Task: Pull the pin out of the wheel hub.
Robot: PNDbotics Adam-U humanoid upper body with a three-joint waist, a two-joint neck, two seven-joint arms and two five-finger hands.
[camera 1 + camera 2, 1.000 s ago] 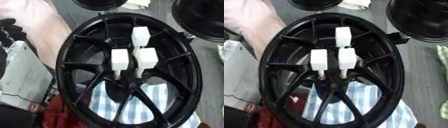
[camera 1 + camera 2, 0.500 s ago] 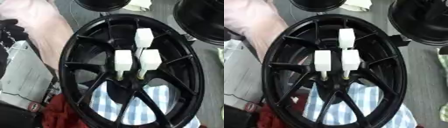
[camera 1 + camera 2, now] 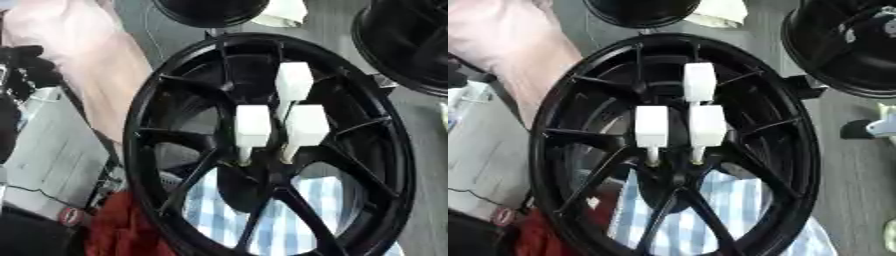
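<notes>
— At the middle of the wheel hub [image 3: 798, 150], what do you see?

— Three white pins with blocky heads, standing in the bolt holes where the black spokes meet. The upper pin [image 3: 699, 82] sits above the other two; the left pin [image 3: 652, 127] and the right pin [image 3: 708, 125] stand side by side just below it, close together, thin stems down in the hub.

— Is your hand on any of them?

— No. A dark shape at the left edge may be my left hand [image 3: 26, 62], well apart from the pins; I cannot tell how its fingers are set. My right hand shows at the right edge of one view.

— And around the wheel?

— A blue-and-white checked cloth [image 3: 710, 210] shows through the lower spokes, a red cloth [image 3: 114, 230] beside it at lower left. Another black wheel [image 3: 842, 45] lies at upper right.
</notes>
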